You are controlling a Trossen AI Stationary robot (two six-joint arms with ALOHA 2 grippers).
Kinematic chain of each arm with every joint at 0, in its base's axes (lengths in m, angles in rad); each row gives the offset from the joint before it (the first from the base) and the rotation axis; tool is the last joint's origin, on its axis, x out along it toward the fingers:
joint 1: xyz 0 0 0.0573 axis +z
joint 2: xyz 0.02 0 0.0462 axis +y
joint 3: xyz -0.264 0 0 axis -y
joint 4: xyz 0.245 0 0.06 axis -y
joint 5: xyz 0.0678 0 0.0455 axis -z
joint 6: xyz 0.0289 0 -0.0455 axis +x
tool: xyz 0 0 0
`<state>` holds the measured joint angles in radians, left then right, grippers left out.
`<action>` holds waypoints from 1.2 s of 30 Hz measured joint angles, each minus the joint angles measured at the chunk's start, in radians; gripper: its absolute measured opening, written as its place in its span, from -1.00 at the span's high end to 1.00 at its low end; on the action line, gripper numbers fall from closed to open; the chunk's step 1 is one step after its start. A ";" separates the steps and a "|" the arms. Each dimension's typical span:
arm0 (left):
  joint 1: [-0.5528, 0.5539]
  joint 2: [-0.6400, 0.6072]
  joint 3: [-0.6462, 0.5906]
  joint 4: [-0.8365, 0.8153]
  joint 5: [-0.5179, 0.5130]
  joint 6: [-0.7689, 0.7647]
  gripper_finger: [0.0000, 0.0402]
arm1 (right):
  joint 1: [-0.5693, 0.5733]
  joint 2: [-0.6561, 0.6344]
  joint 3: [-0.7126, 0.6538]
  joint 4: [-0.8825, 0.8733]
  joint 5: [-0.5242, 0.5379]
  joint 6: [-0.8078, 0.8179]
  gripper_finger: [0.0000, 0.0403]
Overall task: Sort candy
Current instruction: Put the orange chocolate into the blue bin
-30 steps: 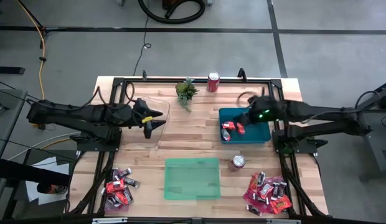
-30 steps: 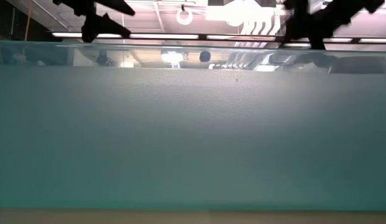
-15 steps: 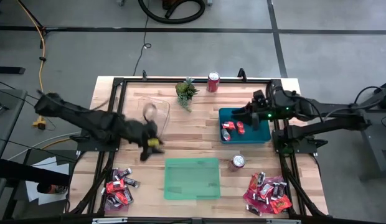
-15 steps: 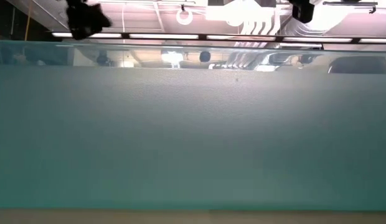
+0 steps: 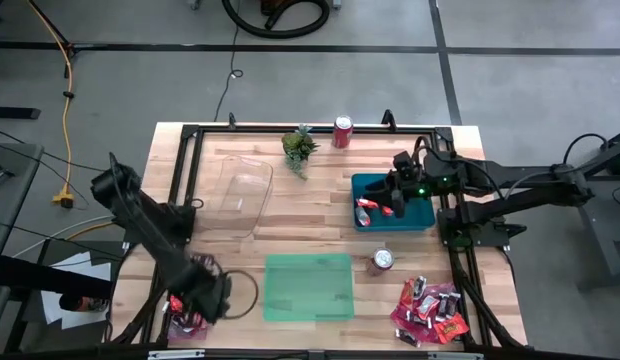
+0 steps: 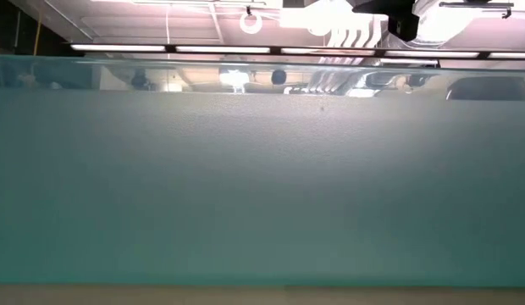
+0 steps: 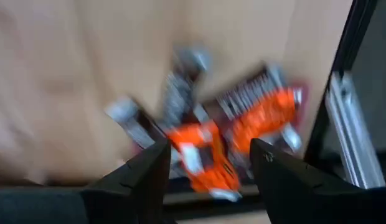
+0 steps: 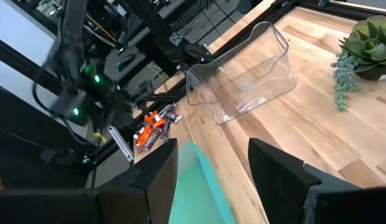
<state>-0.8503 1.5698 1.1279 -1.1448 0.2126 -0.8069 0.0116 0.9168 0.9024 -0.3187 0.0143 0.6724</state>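
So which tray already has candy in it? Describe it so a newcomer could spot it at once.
On the wooden table, look to the right edge, just below the right gripper. The teal tray sits there, with a few red candies at its left end. Unlike the clear tray and the pale green tray, it is dark teal and not empty.

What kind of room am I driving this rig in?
Probably a lab or workshop, not a home. The wooden table stands on a bare grey concrete floor with cables trailing across it, and the low view shows exposed ducts and strip lights overhead.
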 joint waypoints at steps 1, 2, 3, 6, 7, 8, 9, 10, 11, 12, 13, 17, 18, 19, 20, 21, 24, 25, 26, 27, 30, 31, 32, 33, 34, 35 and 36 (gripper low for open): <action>-0.015 0.022 -0.007 0.000 0.036 -0.021 -0.02 | 0.000 0.000 0.000 0.000 0.000 0.000 0.06; -0.026 0.046 -0.015 -0.001 0.066 -0.037 -0.02 | 0.000 0.000 0.000 0.000 0.000 -0.001 0.06; -0.032 0.069 -0.022 -0.003 0.099 -0.053 -0.02 | 0.000 0.000 0.000 0.000 0.000 -0.002 0.06; -0.035 0.132 -0.037 -0.003 0.177 -0.082 -0.02 | 0.000 0.000 0.000 0.000 0.000 -0.014 0.06; -0.035 0.150 -0.039 -0.003 0.184 -0.088 -0.02 | 0.000 0.000 0.000 0.000 0.000 -0.021 0.06; -0.035 0.166 -0.040 -0.003 0.186 -0.098 -0.02 | 0.000 0.000 0.000 0.000 0.000 -0.025 0.06; -0.034 0.180 -0.040 -0.003 0.186 -0.107 -0.02 | 0.000 0.000 0.000 0.000 0.000 -0.026 0.06; -0.034 0.193 -0.040 -0.003 0.185 -0.116 -0.02 | 0.000 0.000 0.000 -0.001 0.000 -0.026 0.06; -0.034 0.205 -0.040 -0.003 0.185 -0.128 -0.02 | 0.000 0.000 0.000 -0.001 0.000 -0.025 0.06; -0.034 0.217 -0.040 -0.003 0.182 -0.141 -0.02 | 0.000 0.000 0.000 -0.001 0.000 -0.025 0.06; -0.034 0.225 -0.040 -0.002 0.175 -0.158 -0.02 | 0.000 0.000 0.000 -0.001 0.000 -0.026 0.06; -0.042 0.252 -0.040 -0.002 0.138 -0.211 -0.02 | 0.000 0.000 0.000 -0.001 0.000 -0.026 0.06; -0.047 0.257 -0.040 -0.001 0.133 -0.211 -0.02 | 0.000 0.000 0.000 -0.002 0.000 -0.026 0.06; -0.054 0.262 -0.040 0.000 0.128 -0.211 -0.02 | 0.000 0.000 0.000 -0.002 0.000 -0.026 0.06; -0.060 0.267 -0.040 0.000 0.119 -0.211 -0.02 | 0.000 0.000 0.000 -0.002 0.000 -0.026 0.06; -0.065 0.272 -0.040 0.001 0.111 -0.212 -0.02 | 0.000 0.000 0.000 -0.002 0.000 -0.026 0.06; -0.074 0.279 -0.040 0.001 0.104 -0.212 -0.02 | 0.000 0.000 0.000 -0.003 0.000 -0.026 0.06; -0.075 0.280 -0.040 0.002 0.103 -0.210 -0.01 | 0.000 0.000 0.000 -0.003 0.000 -0.026 0.06; -0.075 0.280 -0.040 0.005 0.103 -0.203 0.02 | 0.000 0.000 0.000 -0.003 0.000 -0.026 0.06; -0.075 0.278 -0.040 0.010 0.103 -0.191 0.07 | 0.000 0.000 0.000 -0.003 0.000 -0.026 0.06; -0.074 0.260 -0.041 0.017 0.095 -0.162 0.38 | 0.000 0.000 0.000 -0.004 0.000 -0.026 0.06; -0.072 0.248 -0.041 0.017 0.089 -0.160 0.54 | 0.000 0.000 0.000 -0.005 0.000 -0.026 0.06; -0.071 0.231 -0.041 0.017 0.076 -0.160 0.71 | 0.000 0.000 0.000 -0.006 0.000 -0.026 0.06; -0.068 0.207 -0.041 0.017 0.059 -0.161 0.85 | 0.000 0.000 0.000 -0.006 0.000 -0.026 0.06; -0.066 0.177 -0.041 0.016 0.042 -0.171 0.92 | 0.000 0.000 0.000 -0.006 0.000 -0.026 0.06; -0.063 0.144 -0.041 0.016 0.023 -0.176 0.93 | 0.000 0.000 0.000 -0.006 0.000 -0.026 0.06; -0.058 0.107 -0.041 0.014 0.010 -0.183 0.92 | 0.000 0.000 0.000 -0.006 0.000 -0.026 0.06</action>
<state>-0.9086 1.6769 1.0870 -1.1305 0.2223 -0.9900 0.0113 0.9165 0.9020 -0.3248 0.0139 0.6464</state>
